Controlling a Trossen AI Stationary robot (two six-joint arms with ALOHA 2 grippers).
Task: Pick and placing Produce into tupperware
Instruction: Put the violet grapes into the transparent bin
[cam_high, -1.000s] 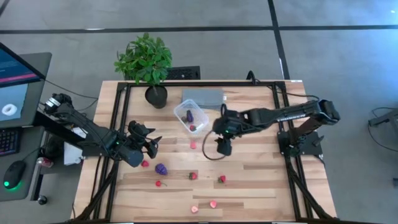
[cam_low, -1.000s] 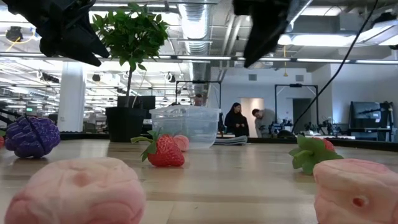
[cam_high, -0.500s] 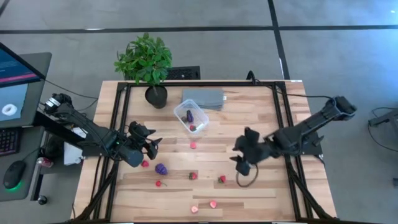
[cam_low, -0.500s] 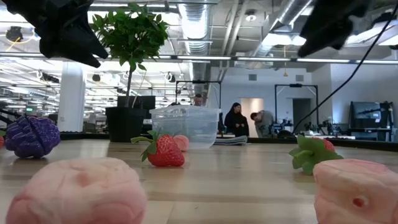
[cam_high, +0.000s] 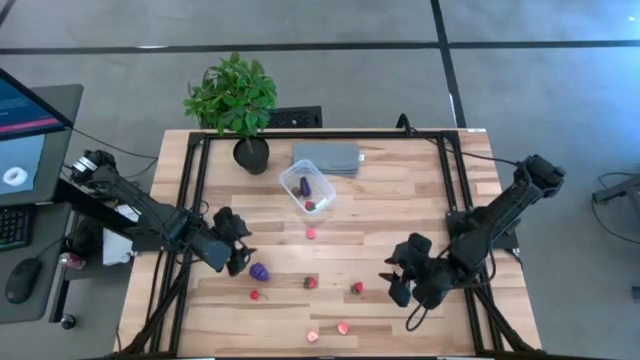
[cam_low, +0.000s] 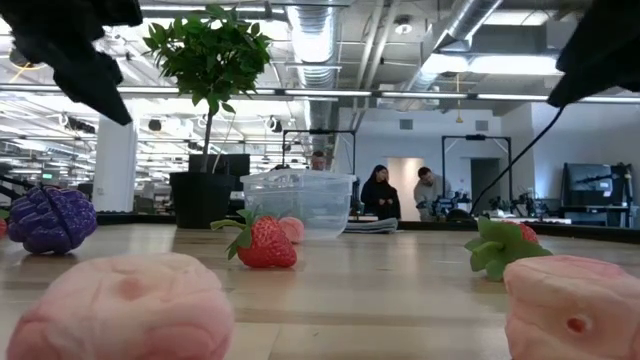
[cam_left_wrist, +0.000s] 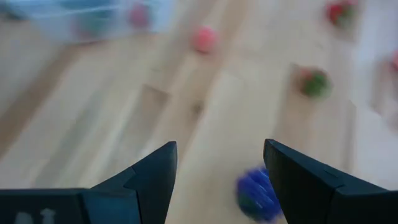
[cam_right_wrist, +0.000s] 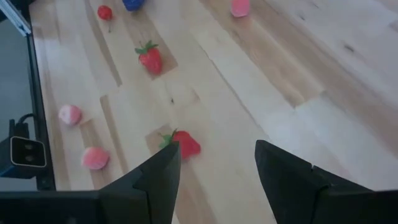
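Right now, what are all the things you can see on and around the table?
Tupperware: one, clear, far middle of the table, with a purple piece and a red piece inside.
Grey slab: one, just behind the tupperware.
Potted plant: one, green leaves in a dark pot, far left corner.
Purple fruit: one, loose on the table by the left gripper.
Red strawberries: two on the near half, beside a red cherry.
Pink pieces: two at the near edge, one near the tupperware.
People: standing in the room behind.
Left gripper: open, beside the purple fruit.
Right gripper: open, empty, near the right strawberry.
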